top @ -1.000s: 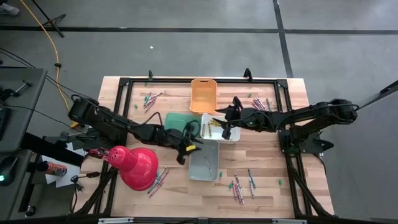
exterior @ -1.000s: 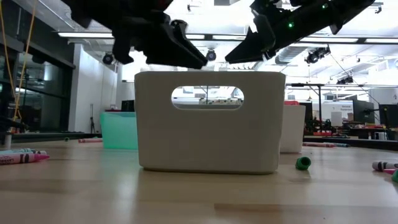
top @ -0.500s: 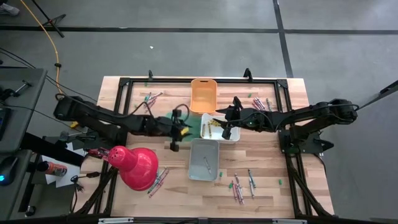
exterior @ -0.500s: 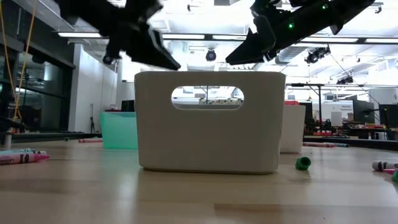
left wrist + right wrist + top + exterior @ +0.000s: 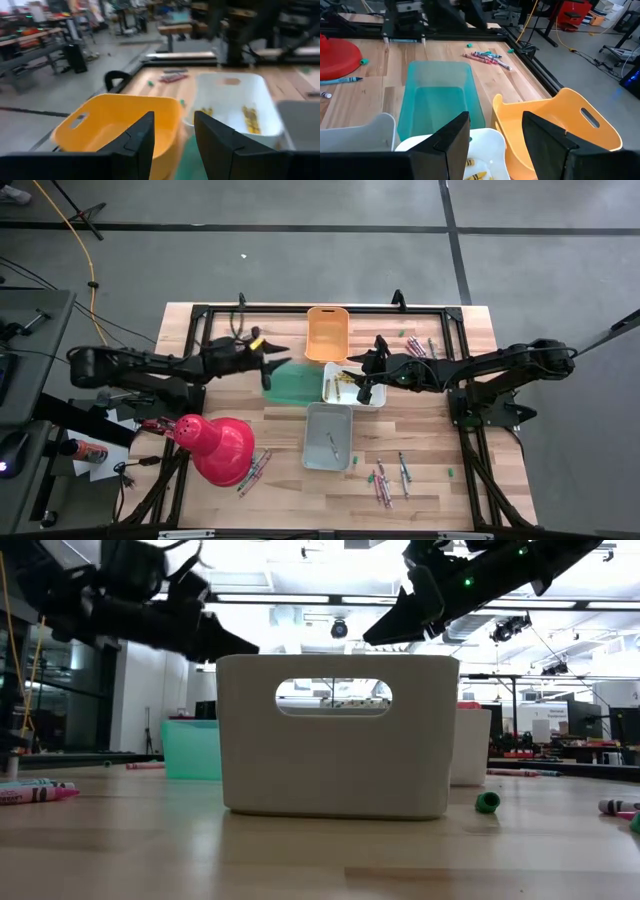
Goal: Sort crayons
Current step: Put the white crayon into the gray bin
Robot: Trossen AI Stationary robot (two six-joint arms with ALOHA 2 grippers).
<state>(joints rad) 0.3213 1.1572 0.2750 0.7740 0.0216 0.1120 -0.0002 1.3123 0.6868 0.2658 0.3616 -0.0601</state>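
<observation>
- The left gripper [image 5: 280,351] is hanging in the air over the table's left half, just beside the green bin [image 5: 291,383], on its far-left side. Fingers are parted with nothing between them; its own wrist camera shows a clear gap.
- The right gripper [image 5: 352,361] is parked above the white bin [image 5: 355,384], at the edge nearest the orange bin [image 5: 326,333]. Jaws spread too, and empty as far as I can see.
- Crayons are all over the place. A few yellow crayons [image 5: 343,384] sit inside the white bin, and a couple of grey crayons [image 5: 332,443] lie in the grey bin [image 5: 328,436] nearer the front.
- The loose ones: a bunch [image 5: 240,340] at the back left of the table, another bunch [image 5: 417,346] at the back right, a scatter [image 5: 386,478] at the front right, and a few [image 5: 254,471] by the red lamp shade [image 5: 219,448].
- From table height, the grey bin fills the middle, with pink crayons [image 5: 35,792] lying on the wood off to one side.
- The green and orange bins look empty from above.
</observation>
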